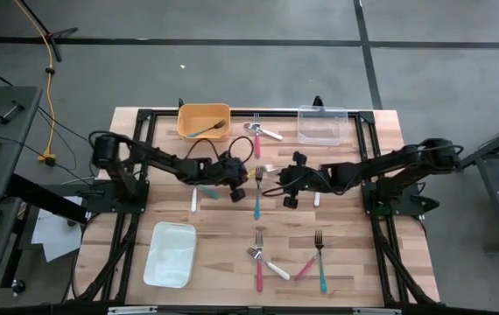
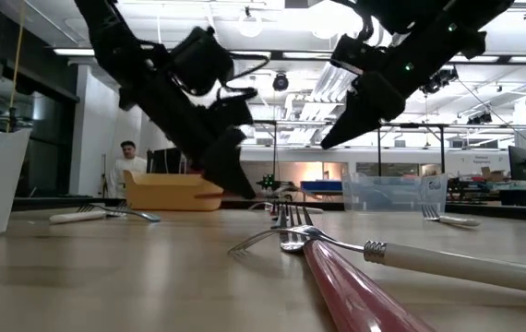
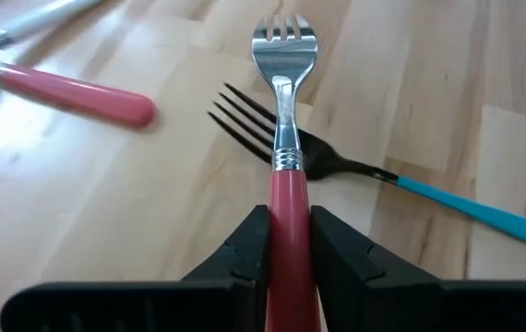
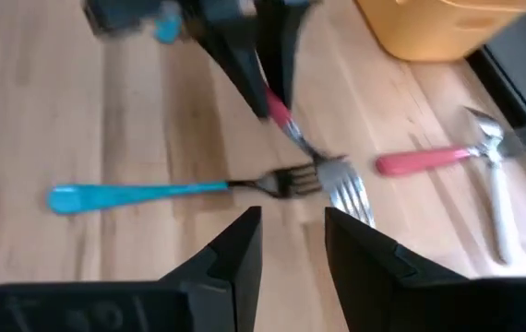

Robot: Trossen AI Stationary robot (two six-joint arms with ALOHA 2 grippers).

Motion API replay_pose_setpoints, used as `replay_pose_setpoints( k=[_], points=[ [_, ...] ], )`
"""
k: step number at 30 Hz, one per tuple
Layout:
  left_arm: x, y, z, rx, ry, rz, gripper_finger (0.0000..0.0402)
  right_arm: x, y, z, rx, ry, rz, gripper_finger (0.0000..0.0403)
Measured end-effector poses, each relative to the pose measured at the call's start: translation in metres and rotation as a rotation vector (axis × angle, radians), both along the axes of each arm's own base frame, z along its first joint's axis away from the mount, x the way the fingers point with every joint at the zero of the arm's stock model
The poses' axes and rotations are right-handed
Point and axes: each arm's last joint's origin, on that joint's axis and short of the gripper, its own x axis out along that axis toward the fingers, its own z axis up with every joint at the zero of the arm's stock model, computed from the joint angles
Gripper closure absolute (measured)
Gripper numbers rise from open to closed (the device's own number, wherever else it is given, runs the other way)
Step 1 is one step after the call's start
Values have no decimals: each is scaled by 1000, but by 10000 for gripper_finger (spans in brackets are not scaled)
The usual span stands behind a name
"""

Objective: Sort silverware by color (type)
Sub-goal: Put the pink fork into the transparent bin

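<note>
My left gripper (image 3: 289, 219) is shut on a red-handled fork (image 3: 283, 111) near the table's middle (image 1: 248, 175). The fork's silver head (image 3: 281, 44) reaches over the tines of a teal-handled fork (image 3: 471, 207) that lies flat on the wood (image 1: 256, 199). My right gripper (image 4: 291, 242) is open. It hovers just right of those two forks (image 1: 286, 185), above the table and touching nothing. Another red fork (image 3: 78, 92) and a white-handled one lie beyond, toward the far edge. My left gripper pinches the red fork's handle (image 3: 287, 198) between its two fingers, a short way behind the metal collar. The fingers slant down from the table's left, and the handle runs along them, head forward. The head hangs low over the teal fork's tines (image 3: 245, 115); whether it touches them I cannot tell.
At the far edge stand a yellow bin (image 1: 204, 120) with a teal fork inside and a clear container (image 1: 322, 124). A white tray (image 1: 171, 254) sits near left. Several forks (image 1: 271, 262) lie near the front edge, and a white one (image 1: 193, 199) lies under the left arm.
</note>
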Motion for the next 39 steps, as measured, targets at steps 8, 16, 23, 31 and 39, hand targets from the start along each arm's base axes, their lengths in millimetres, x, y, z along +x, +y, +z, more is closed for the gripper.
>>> replay_pose_setpoints(
  k=[8, 16, 23, 31, 39],
  points=[
    [-38, -3, 14, -27, -233, 49, 352, -18, 0, -15, 51, -190, -25, 289],
    [-63, -15, 27, -96, -681, -69, 352, -26, 3, -26, 199, -662, 43, 289],
    [-51, -27, 49, -60, -800, -182, 352, 3, 6, 10, 184, -802, 113, 263],
    [-45, -35, 58, -34, -835, -225, 352, 26, 7, 38, 176, -792, 109, 199],
    [-45, -37, 58, -37, -838, -234, 352, 30, 7, 45, 157, -801, 113, 221]
  ],
)
